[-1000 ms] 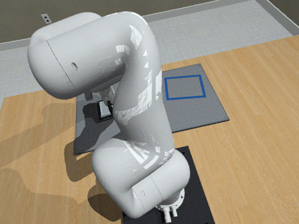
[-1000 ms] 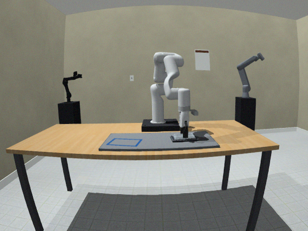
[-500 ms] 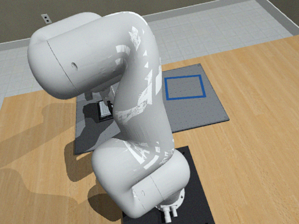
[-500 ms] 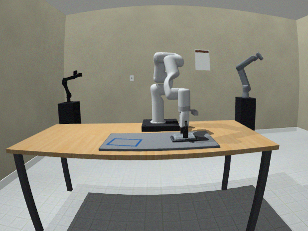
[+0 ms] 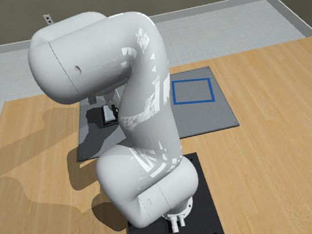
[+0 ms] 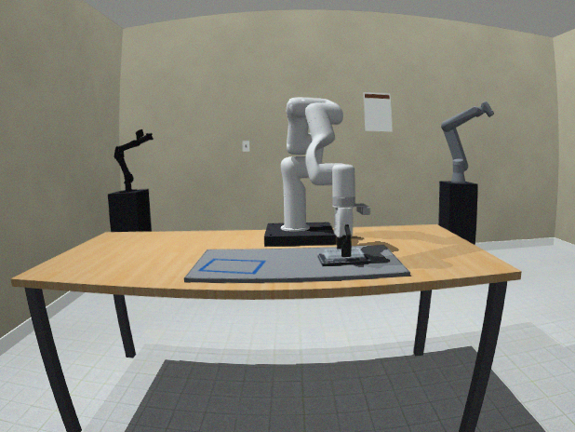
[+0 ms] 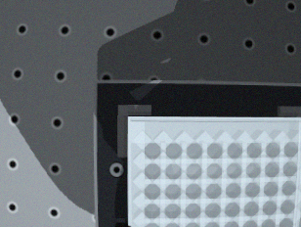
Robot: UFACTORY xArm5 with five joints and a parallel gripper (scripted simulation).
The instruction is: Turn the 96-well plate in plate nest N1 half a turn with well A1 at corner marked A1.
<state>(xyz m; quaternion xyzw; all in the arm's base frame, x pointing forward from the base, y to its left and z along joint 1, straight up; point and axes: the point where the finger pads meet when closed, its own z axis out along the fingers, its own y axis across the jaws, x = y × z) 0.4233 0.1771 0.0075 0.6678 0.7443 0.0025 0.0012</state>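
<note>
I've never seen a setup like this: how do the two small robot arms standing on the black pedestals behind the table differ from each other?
The left arm is black and thin; the right arm is grey and thicker. The left arm's pedestal looks shorter than the right arm's pedestal. Both arms reach up, tips pointing rightward, and neither touches the table.
</note>
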